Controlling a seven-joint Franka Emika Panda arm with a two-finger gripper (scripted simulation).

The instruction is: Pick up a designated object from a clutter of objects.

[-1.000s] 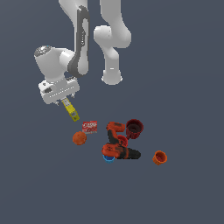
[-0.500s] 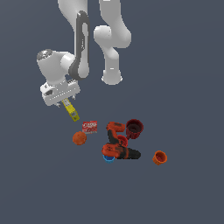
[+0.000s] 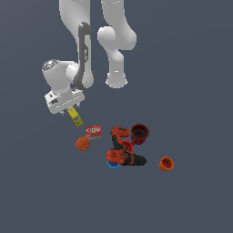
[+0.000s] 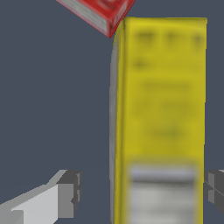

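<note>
The marks on the yellow box (image 4: 159,109) are too blurred to read.

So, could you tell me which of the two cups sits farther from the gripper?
The orange cup, alone at the exterior view's right of the power drill. The dark red cup sits closer to the gripper.
</note>
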